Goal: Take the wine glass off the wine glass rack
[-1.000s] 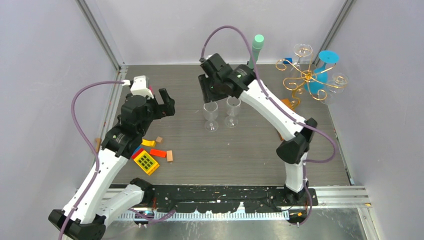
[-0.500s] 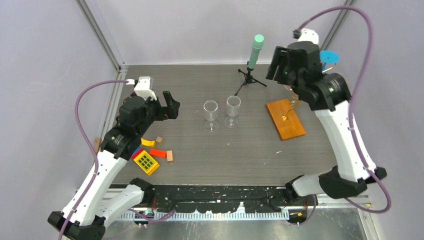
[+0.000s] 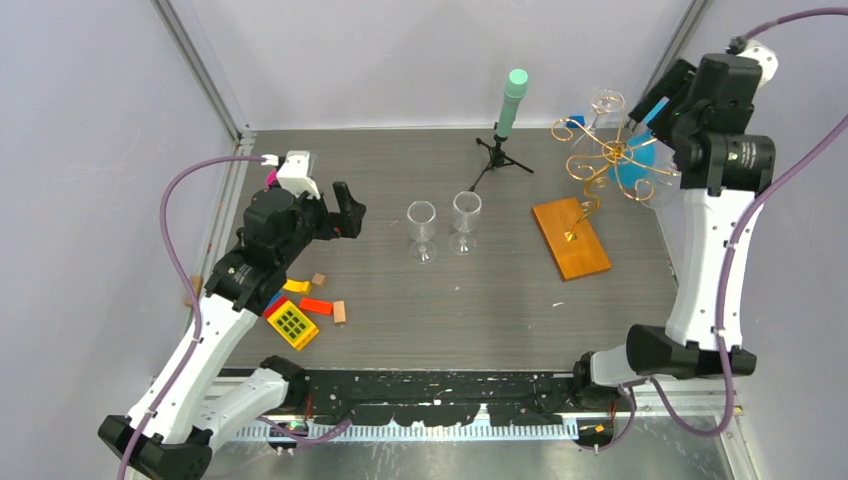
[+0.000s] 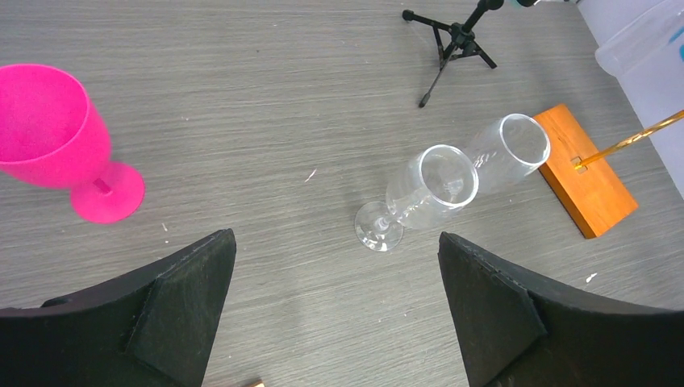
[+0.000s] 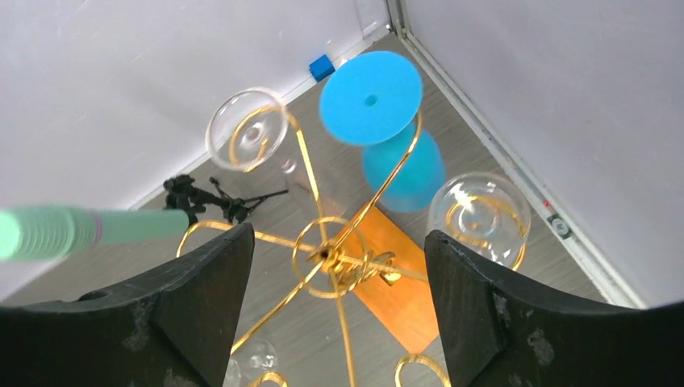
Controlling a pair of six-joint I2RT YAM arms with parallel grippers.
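The gold wire wine glass rack point(image 3: 612, 155) stands at the back right on its orange-brown base point(image 3: 570, 238). A clear wine glass point(image 3: 605, 102) hangs upside down from a far arm, and a blue glass point(image 3: 636, 172) hangs at the right. In the right wrist view I see the rack's hub point(image 5: 329, 256), the blue foot point(image 5: 371, 86) and clear feet at the left point(image 5: 246, 135) and right point(image 5: 479, 216). My right gripper point(image 3: 672, 95) is open above the rack point(image 5: 337, 235), touching nothing. My left gripper point(image 3: 345, 210) is open and empty point(image 4: 335, 238). Two clear glasses point(image 3: 422, 230) point(image 3: 465, 222) stand mid-table.
A black tripod with a mint-green cylinder point(image 3: 508, 120) stands behind the two glasses. A pink goblet point(image 4: 56, 137) stands at the left. Toy blocks point(image 3: 295, 322) lie at the front left. A small blue cube point(image 5: 321, 66) sits in the back corner. Walls close in on the rack.
My right arm has swung from beside the two table glasses to the back right and now hovers over the rack. My left gripper has edged slightly right.
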